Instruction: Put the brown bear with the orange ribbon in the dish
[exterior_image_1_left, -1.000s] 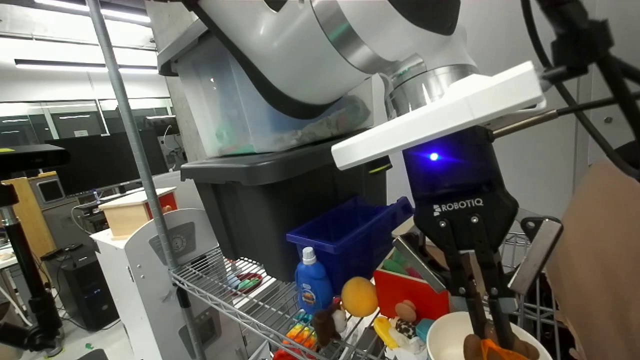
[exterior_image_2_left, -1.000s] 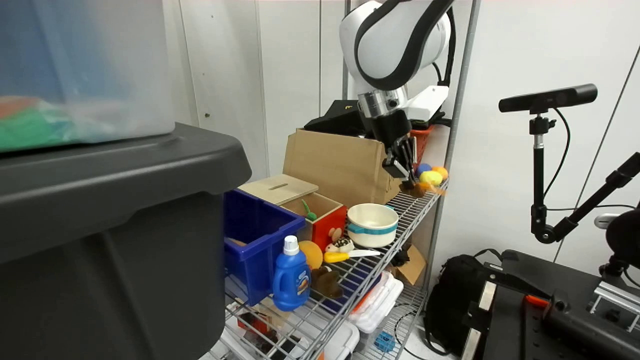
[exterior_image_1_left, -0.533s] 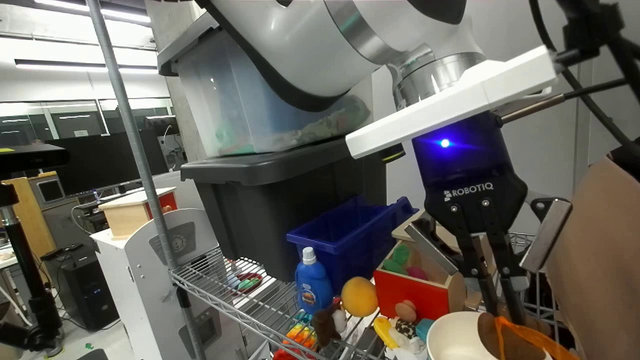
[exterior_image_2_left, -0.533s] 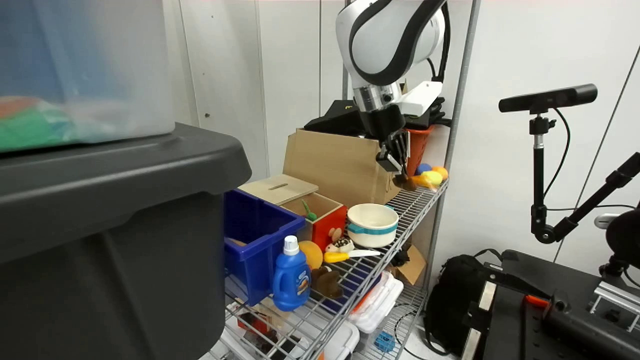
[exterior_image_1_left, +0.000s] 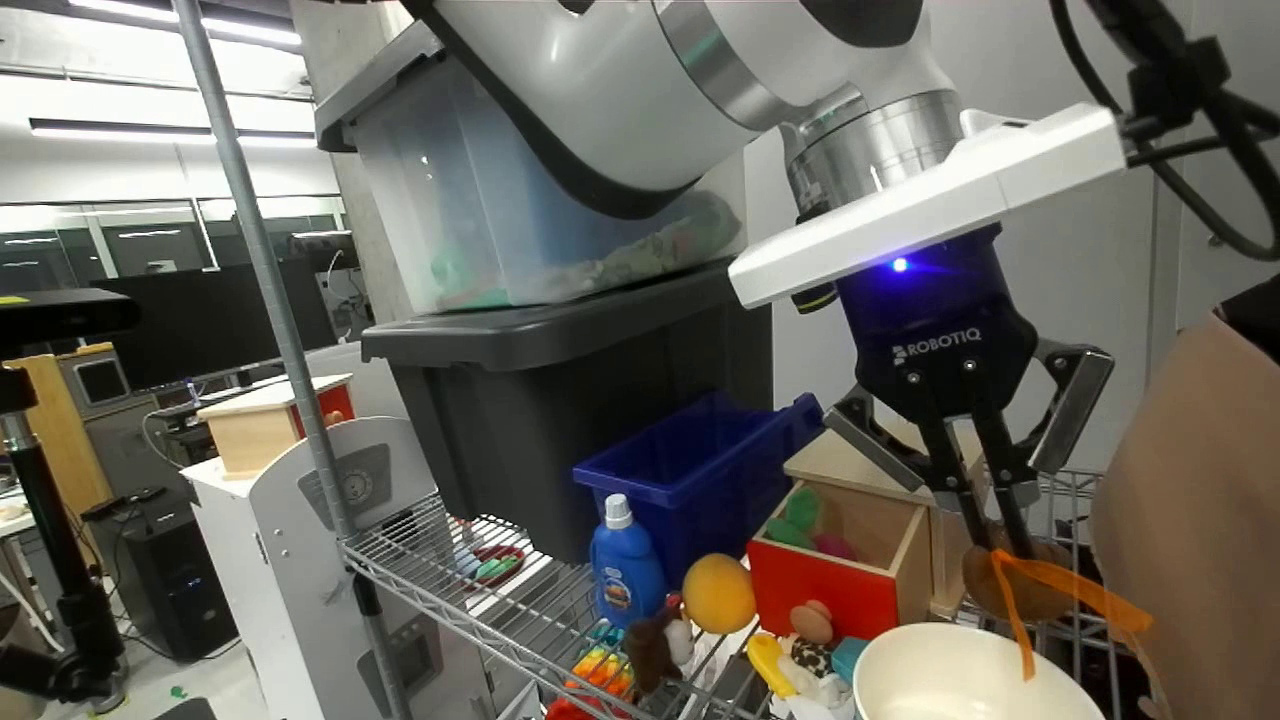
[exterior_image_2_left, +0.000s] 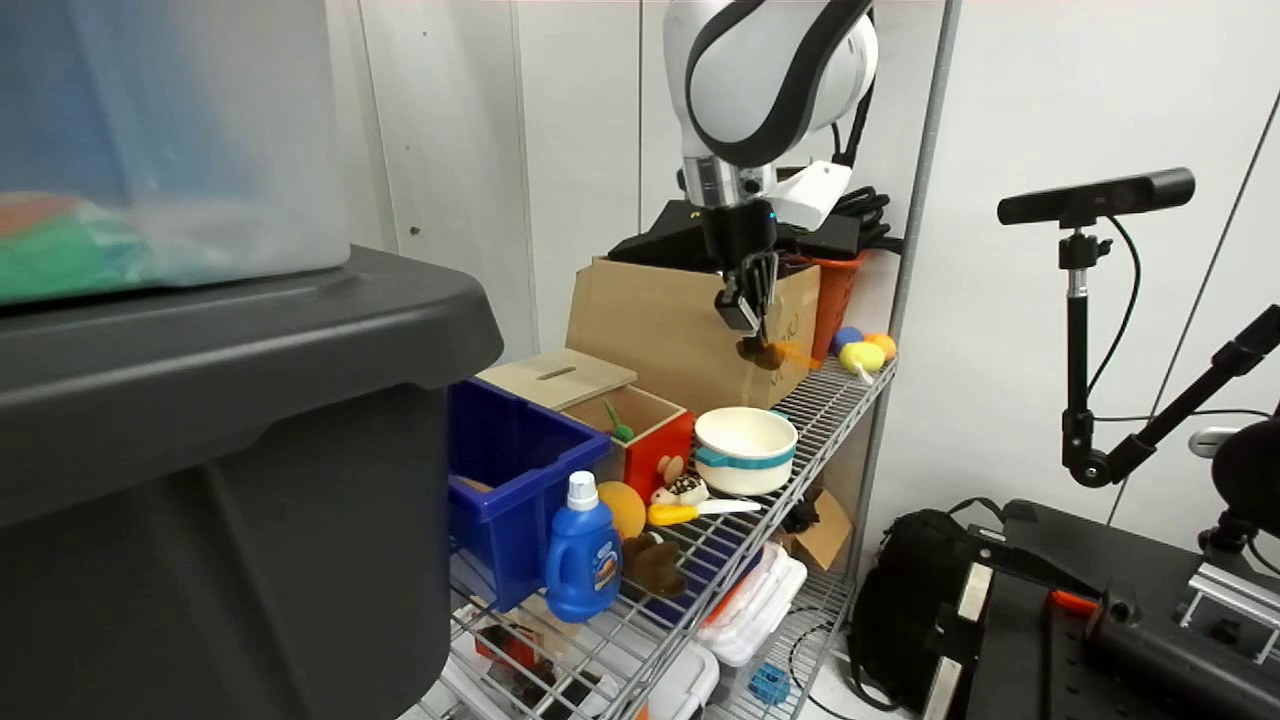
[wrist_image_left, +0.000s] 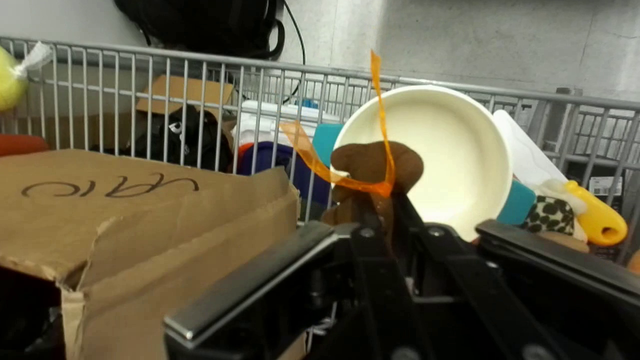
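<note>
Brown bear (wrist_image_left: 362, 160) dangles below the fingertips | fingers of the gripper (exterior_image_1_left: 1004, 545) clamped on it | orange ribbon (wrist_image_left: 384, 188) trailing

Far left in an exterior view: ceiling lights (exterior_image_1_left: 250, 31) on abv windows (exterior_image_1_left: 150, 245), floor (exterior_image_1_left: 140, 685) pale; nearer, wire shelf (exterior_image_1_left: 450, 608) w/ metal post (exterior_image_1_left: 258, 240); lt-grey wall (exterior_image_1_left: 1085, 290) at right.
</note>
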